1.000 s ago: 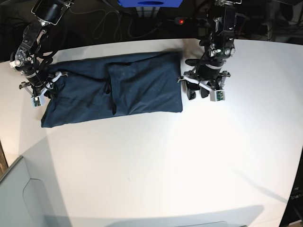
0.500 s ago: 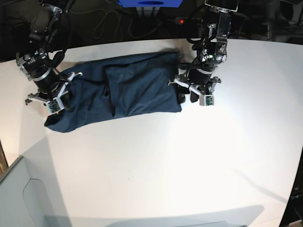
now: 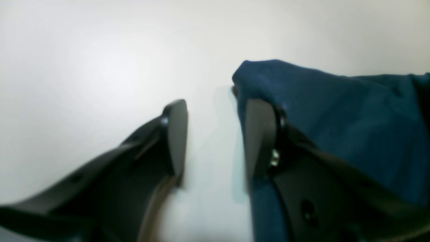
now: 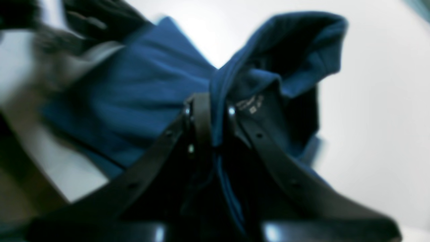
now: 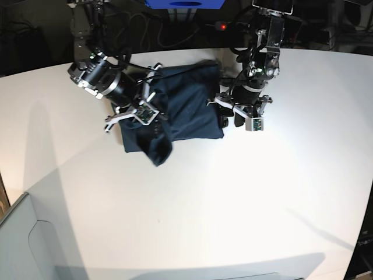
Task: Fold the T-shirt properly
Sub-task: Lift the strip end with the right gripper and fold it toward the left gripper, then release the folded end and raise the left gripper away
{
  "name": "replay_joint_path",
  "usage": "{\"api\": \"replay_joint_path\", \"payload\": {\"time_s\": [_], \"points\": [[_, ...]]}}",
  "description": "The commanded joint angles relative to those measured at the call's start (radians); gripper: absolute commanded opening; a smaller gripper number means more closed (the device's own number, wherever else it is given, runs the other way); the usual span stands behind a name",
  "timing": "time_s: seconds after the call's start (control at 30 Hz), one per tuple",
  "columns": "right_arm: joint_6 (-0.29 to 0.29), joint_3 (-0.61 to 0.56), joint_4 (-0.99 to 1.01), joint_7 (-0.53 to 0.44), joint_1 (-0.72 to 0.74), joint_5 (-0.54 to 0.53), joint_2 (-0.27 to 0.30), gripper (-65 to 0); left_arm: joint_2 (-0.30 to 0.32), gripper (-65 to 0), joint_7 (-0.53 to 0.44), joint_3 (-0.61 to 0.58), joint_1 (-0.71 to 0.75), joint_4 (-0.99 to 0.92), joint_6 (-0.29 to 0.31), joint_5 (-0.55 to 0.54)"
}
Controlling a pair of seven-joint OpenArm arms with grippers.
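Garment: T-shirt (image 5: 186, 108), dark navy, lies bunched on my white bench (image 5: 233, 198) toward its far edge, between the two arms; one end is lifted and a loose flap hangs down at its near side

Right claw (image 4: 213, 111): pressed together on a raised fold of the T-shirt (image 4: 141, 97); cloth is nipped between the two black fingers, and a small pale printed label (image 4: 250, 102) shows just beside them

Left claw (image 3: 215, 134): spread, with bare bench showing between the fingers; one finger touches the T-shirt (image 3: 336, 111) at its edge, the other hangs over bare bench

Left claw, base view (image 5: 240, 116): sits just beside the garment's end, low over the bench

Doubt: wrist views are blurred, so I think the left claw holds nothing, but I can't be fully sure
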State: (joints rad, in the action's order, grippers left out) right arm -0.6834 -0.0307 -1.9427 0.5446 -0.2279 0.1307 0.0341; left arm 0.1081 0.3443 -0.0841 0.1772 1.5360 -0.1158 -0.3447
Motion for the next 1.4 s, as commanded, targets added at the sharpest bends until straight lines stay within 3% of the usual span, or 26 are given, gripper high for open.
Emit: {"api": "replay_joint_path", "payload": {"time_s": [0.0,0.13,0.5,1.03,1.3,1.37], "points": [[-0.015,-0.008,0.009,-0.027,0.014,-0.015,-0.006,-65.0,0.000,-37.0,0.028,-0.001,0.003,0.005,-0.006,-0.003],[-0.015,-0.016,0.076,-0.028,0.037,-0.015,-0.027,-65.0,0.000,-37.0,0.028,0.002,0.005,0.007,-0.006,-0.003],[-0.015,-0.131,0.142,-0.028,0.066,-0.015,-0.021,-65.0,0.000,-37.0,0.028,0.004,0.003,0.007,-0.006,-0.003],[-0.015,-0.202,0.226,-0.028,0.094,-0.015,-0.024,-65.0,-0.002,-36.8,0.022,0.005,0.003,0.013,-0.009,-0.003],[-0.015,-0.231,0.228,-0.028,0.104,-0.015,-0.021,-64.8,0.005,-22.6,0.022,0.007,0.006,0.018,-0.012,-0.003],[-0.015,-0.246,0.228,-0.022,0.115,-0.015,-0.007,-61.6,0.005,-19.8,0.022,0.016,0.009,0.021,-0.012,-0.003]]}}
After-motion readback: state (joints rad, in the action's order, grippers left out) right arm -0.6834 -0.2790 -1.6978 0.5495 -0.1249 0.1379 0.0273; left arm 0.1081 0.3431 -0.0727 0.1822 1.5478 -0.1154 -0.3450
